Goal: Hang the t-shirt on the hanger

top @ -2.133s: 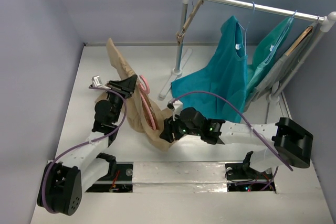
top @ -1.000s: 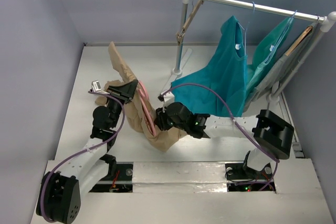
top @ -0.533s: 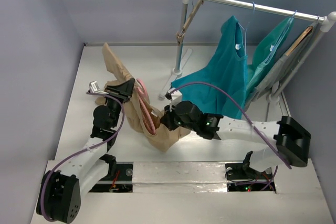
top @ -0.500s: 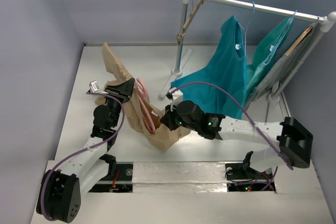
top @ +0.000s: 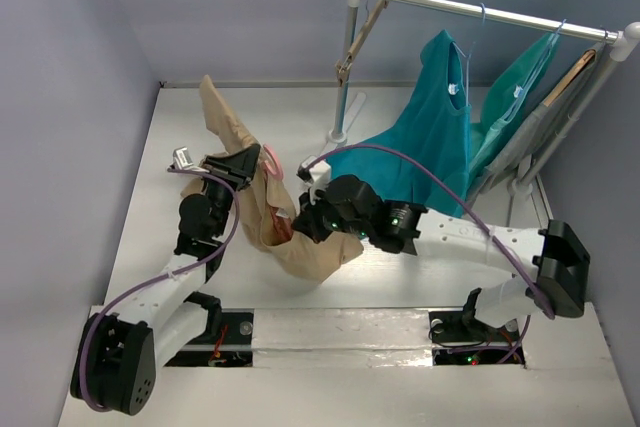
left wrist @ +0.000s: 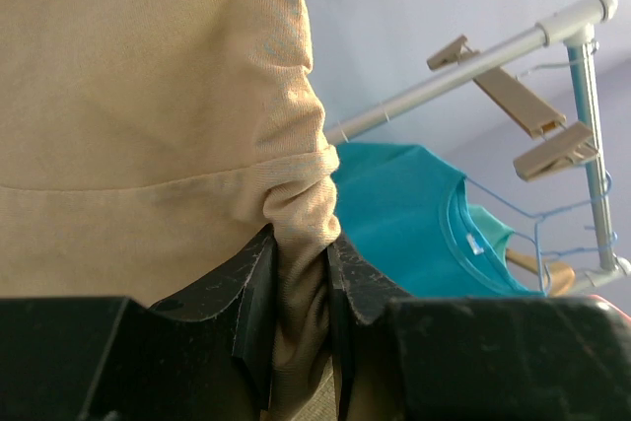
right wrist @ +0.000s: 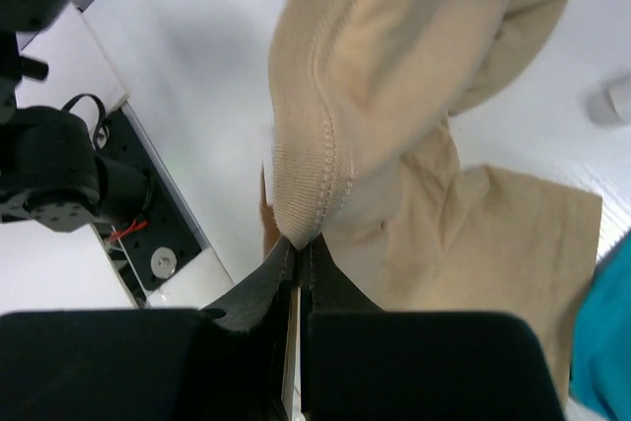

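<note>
The tan t-shirt (top: pixel 300 255) is lifted off the white table between both arms, one sleeve reaching toward the back left. Only a short pink curve of the hanger (top: pixel 272 155) shows beside my left gripper (top: pixel 247 163); the shirt drapes over the rest. In the left wrist view my left gripper (left wrist: pixel 301 288) is shut on a bunched fold of the t-shirt (left wrist: pixel 148 96). My right gripper (top: pixel 305 219) is at the shirt's right side. In the right wrist view the right gripper (right wrist: pixel 299 248) is shut on a ribbed, stitched edge of the t-shirt (right wrist: pixel 394 66).
A metal clothes rail (top: pixel 480 13) stands at the back right with teal garments (top: pixel 425 142) on thin hangers and a wooden clip hanger (top: pixel 352 52). Its white foot (top: pixel 322 159) lies just behind my right gripper. Grey walls close the left and back.
My right gripper has shut on the shirt's edge and drawn it up and to the left. The cloth now covers most of the pink hanger. The left gripper kept its hold.
</note>
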Controlling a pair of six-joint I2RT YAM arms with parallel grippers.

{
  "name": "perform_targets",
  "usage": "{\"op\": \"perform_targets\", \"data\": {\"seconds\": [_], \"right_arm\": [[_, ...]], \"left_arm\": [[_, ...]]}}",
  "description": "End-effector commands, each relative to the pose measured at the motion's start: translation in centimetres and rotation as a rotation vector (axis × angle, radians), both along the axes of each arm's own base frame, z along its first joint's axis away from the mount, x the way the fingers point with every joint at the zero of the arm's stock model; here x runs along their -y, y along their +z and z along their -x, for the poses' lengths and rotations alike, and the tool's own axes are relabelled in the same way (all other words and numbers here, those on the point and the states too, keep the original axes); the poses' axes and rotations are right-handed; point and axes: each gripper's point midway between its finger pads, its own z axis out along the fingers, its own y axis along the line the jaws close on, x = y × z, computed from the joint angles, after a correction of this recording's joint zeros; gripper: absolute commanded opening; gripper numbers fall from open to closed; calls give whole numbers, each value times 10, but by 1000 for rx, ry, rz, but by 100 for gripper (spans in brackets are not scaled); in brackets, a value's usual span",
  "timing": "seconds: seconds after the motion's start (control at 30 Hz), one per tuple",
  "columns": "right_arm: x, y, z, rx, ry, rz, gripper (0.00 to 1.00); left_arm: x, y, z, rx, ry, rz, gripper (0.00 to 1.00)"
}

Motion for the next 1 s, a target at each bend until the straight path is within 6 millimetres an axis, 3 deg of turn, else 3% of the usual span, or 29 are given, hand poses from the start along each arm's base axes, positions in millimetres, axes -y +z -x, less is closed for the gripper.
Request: {"op": "perform_targets", "data": {"seconds": [0.0,0.03,0.13,0.23,0.37,0.47,0.5,0.6,0.7,0.97], "right_arm": [[-22,25,-5,52,36,-32,0],[-24,26,-7,53,34,-36,0],[-31,21,-17,55,-3,-25,0],[-34,-4,-23,23,-36,39,0],[-26,-20,-20,-3,-55,55,0],[-15,-32,-16,-24,-69,75,9],[-14,-33,-13,-30,-60,72,19],[-10,-34,-3,-48,-21,70,40],[-2,-25,0,-32,-16,62,54],[8,14,7,17,-1,-38,64]], "left_arm": [[8,23,14,75,-74,37,0],[8,13,15,44,-75,30,0],[8,10,23,34,-89,37,0],[12,-1,26,-15,-113,16,0],[15,-25,28,-81,-136,17,0],[18,-40,29,-124,-150,15,0],[19,-45,29,-140,-155,14,0],[18,-56,31,-166,-155,12,0],[13,-64,31,-181,-124,6,0],[10,-62,27,-179,-102,-5,0]]}}
